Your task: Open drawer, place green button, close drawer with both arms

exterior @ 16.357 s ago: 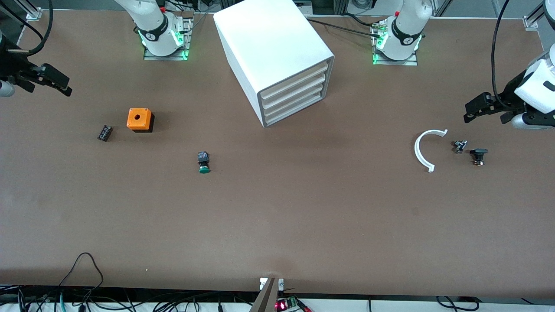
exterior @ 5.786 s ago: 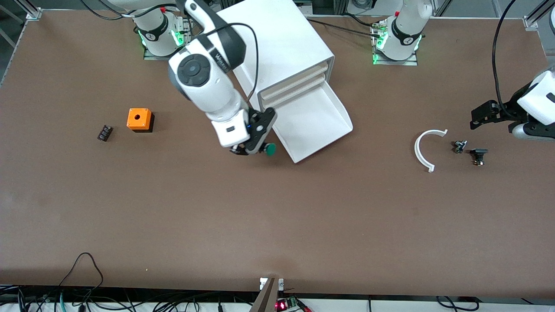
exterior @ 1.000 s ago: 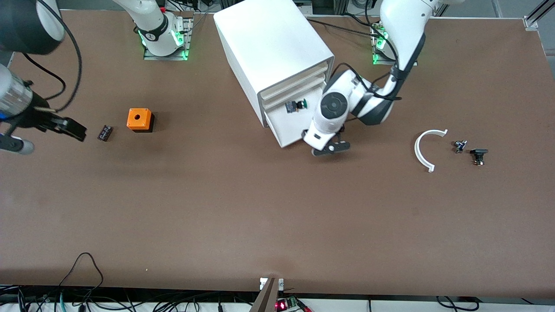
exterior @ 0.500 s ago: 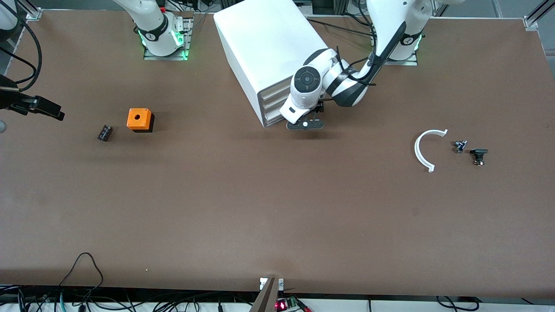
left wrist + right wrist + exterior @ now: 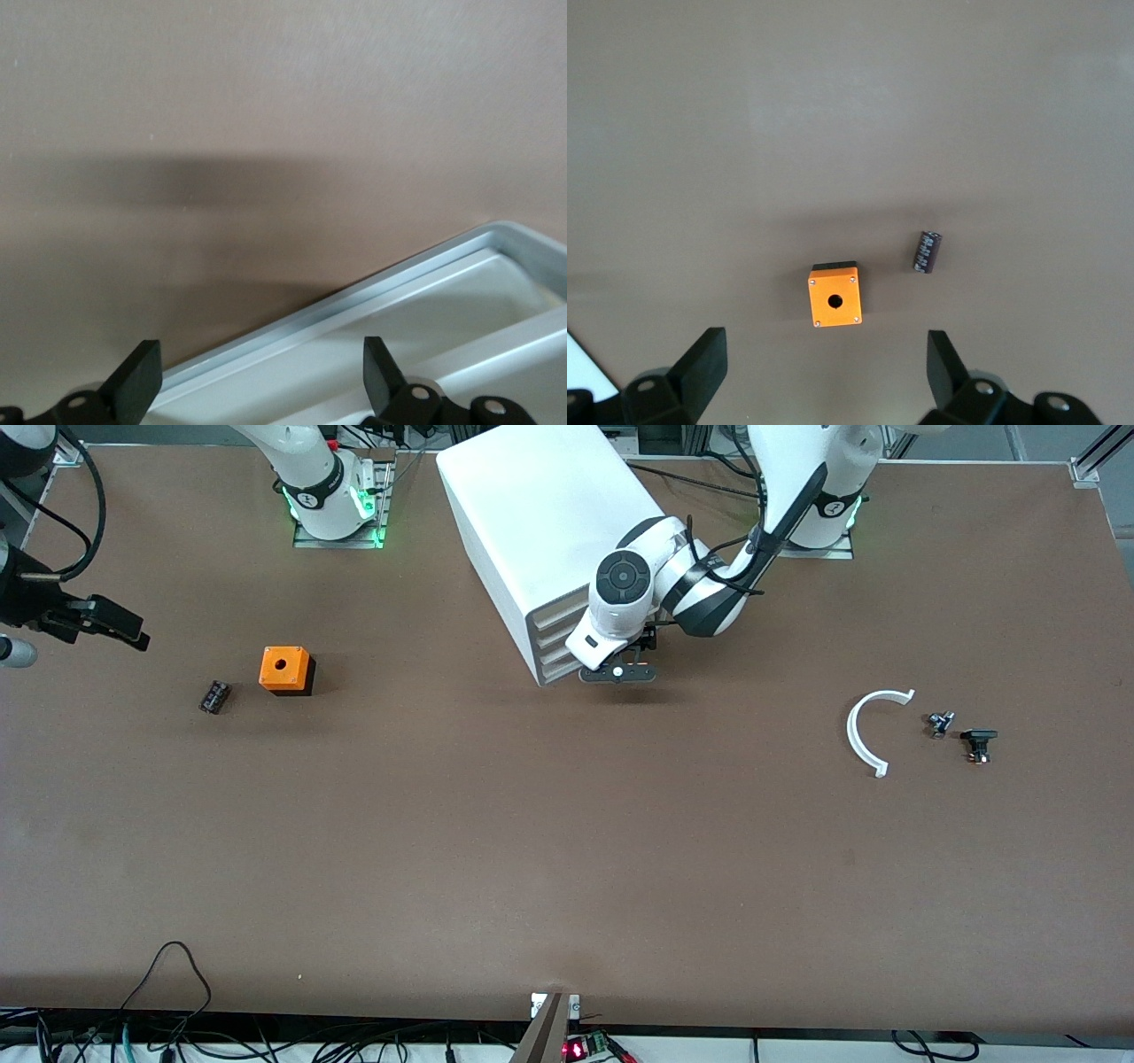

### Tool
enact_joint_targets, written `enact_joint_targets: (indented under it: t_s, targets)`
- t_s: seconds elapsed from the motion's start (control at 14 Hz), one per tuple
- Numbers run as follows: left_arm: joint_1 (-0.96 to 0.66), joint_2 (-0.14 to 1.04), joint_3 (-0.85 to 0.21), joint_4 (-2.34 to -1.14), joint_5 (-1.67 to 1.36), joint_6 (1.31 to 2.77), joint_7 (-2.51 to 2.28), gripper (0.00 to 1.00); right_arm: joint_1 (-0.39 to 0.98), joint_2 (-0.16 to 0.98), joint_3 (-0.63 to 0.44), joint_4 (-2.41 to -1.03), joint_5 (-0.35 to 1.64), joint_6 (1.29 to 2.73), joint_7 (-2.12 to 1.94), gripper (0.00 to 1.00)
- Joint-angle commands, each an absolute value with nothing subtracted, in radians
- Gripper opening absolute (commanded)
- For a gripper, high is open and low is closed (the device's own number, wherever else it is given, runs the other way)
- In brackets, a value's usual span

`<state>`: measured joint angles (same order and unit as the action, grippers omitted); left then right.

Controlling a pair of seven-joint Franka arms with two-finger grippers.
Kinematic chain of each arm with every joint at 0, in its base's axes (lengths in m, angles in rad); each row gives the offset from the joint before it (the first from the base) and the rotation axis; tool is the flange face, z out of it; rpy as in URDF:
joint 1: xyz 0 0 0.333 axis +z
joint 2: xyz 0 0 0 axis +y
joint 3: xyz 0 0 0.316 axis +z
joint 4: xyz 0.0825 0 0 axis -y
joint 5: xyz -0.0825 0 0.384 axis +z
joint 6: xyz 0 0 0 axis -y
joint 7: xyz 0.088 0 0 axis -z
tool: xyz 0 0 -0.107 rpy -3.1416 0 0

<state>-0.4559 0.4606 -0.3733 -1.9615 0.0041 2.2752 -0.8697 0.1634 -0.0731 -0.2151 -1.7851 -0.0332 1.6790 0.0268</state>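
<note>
The white cabinet (image 5: 549,514) stands at the back middle of the table with all four drawers pushed in. The lower drawer (image 5: 556,657) sits flush with the others. The button is hidden from every view. My left gripper (image 5: 617,674) is open and empty right in front of the drawer fronts, low over the table. The left wrist view shows its fingers apart (image 5: 259,390) over the cabinet's front rim (image 5: 399,305). My right gripper (image 5: 99,620) is open and empty at the right arm's end of the table; it also shows in the right wrist view (image 5: 824,372).
An orange box with a hole (image 5: 285,669) (image 5: 834,299) and a small black part (image 5: 213,696) (image 5: 927,252) lie toward the right arm's end. A white curved piece (image 5: 864,731) and two small black parts (image 5: 940,724) (image 5: 977,744) lie toward the left arm's end.
The button went into the open drawer. The left gripper then pushed the drawer shut and now sits against its front. The right arm has drawn back to its end of the table.
</note>
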Motion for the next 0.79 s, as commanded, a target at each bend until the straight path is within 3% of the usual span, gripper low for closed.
enact_joint_targets:
  t_s: [0.0,0.21,0.43,0.71]
  targets:
    - [-0.326,0.343,-0.376,-1.987,0.044,2.295,-0.865,1.00,0.169,-0.141,-0.198,-1.824,-0.034,1.692,0.018,1.00]
    - [-0.163,0.240,-0.373,-1.956,0.044,2.301,-0.867,1.00,0.167,-0.147,-0.207,-1.825,-0.032,1.698,0.015,1.00]
    - [-0.114,0.137,-0.301,-1.953,0.046,2.300,-0.795,1.00,0.167,-0.214,-0.210,-1.903,-0.032,1.761,-0.009,1.00]
    - [0.008,-0.006,-0.269,-1.930,0.031,2.130,-0.495,1.00,0.166,-0.202,-0.207,-1.902,-0.032,1.755,-0.005,1.00]
